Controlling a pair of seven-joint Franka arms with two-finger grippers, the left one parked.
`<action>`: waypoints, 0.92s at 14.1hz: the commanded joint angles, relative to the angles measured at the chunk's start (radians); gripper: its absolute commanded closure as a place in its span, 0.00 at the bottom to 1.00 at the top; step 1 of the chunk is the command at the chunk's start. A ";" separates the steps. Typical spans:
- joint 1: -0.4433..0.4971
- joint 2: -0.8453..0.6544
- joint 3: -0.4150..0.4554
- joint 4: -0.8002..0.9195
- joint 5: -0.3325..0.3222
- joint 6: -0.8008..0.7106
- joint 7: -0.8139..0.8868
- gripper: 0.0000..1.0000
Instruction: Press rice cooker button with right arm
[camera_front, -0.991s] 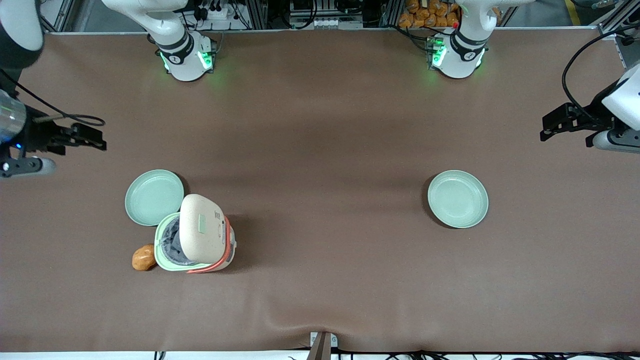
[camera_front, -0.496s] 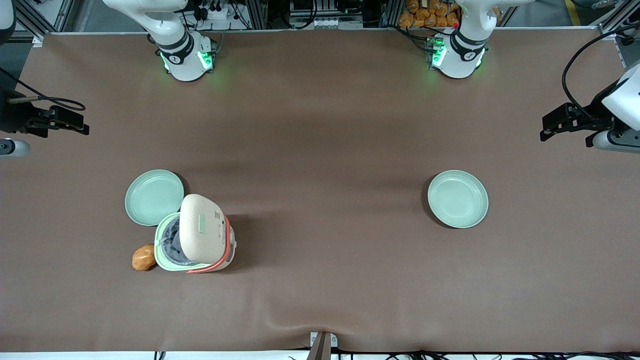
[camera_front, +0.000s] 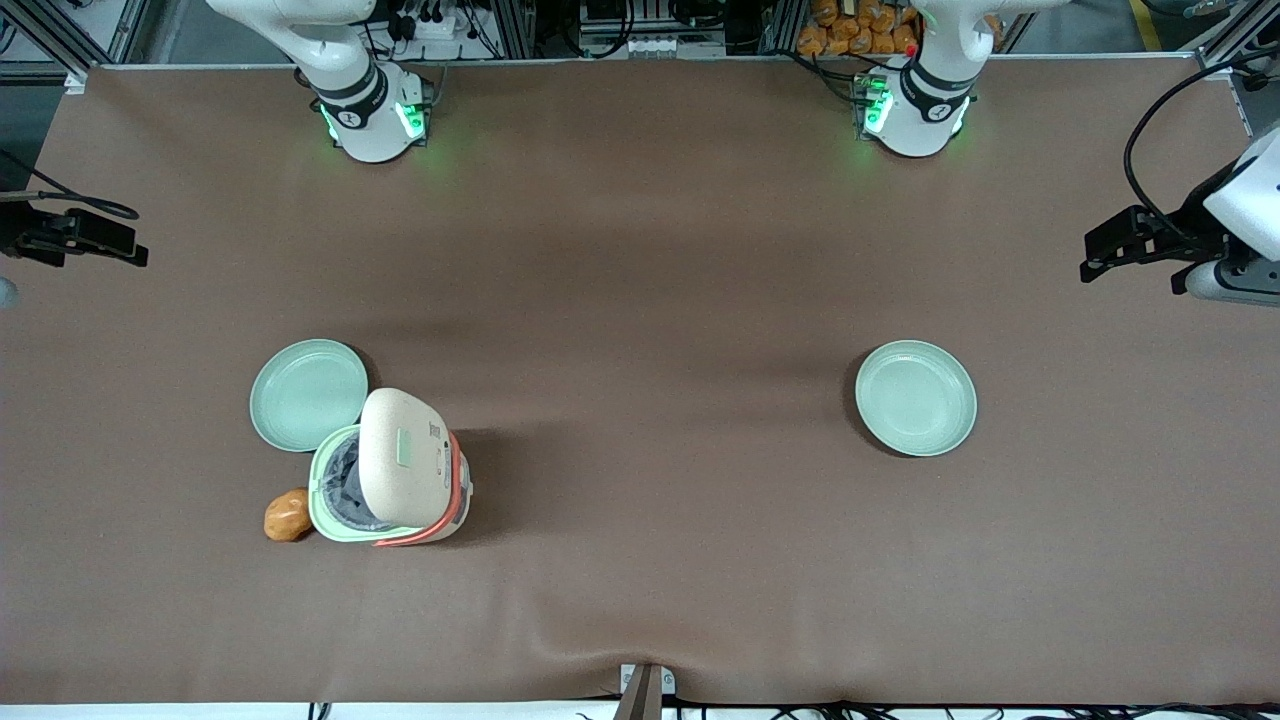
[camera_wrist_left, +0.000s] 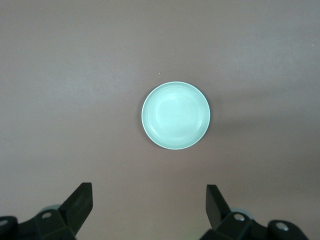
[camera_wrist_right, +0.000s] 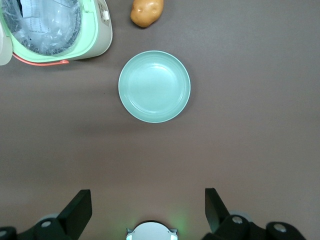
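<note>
While the right arm (camera_front: 60, 232) sat at the working arm's end of the table, I logged its gripper (camera_wrist_right: 146, 210) as released: the two black fingers (camera_wrist_right: 77, 207) stood wide apart with nothing between them. It hung high over the brown table (camera_front: 650, 300), well apart from the rice cooker (camera_front: 390, 470) and farther from the front camera than it. In the front view I saw only the dark tip of the gripper at the frame's edge, with a thin black cable (camera_front: 75, 200) looping above it.

The rice cooker stood on the table nearer the front camera than the gripper. Its cream speckled lid (camera_front: 402, 455) was swung up and open, the orange-red band (camera_front: 455, 490) running along the edge toward the parked arm's end. The pale green inner rim (camera_front: 325, 515) was exposed; inside I saw crumpled clear plastic (camera_wrist_right: 47, 25) over a dark pot. I could not pick out the button on the raised lid with any certainty.

A pale green plate (camera_front: 308, 394) lay just beside the cooker, farther from the front camera, its edge meeting the cooker's rim in the front view. A small potato (camera_front: 287, 514) rested close to the cooker's body. A second pale green plate (camera_front: 915, 398) lay well apart, toward the parked arm's end
</note>
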 joint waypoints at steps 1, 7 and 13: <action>-0.008 -0.034 0.010 -0.032 -0.015 0.012 0.002 0.00; 0.002 -0.034 0.014 -0.017 -0.015 0.012 0.002 0.00; 0.009 -0.032 0.016 -0.015 -0.034 0.012 0.002 0.00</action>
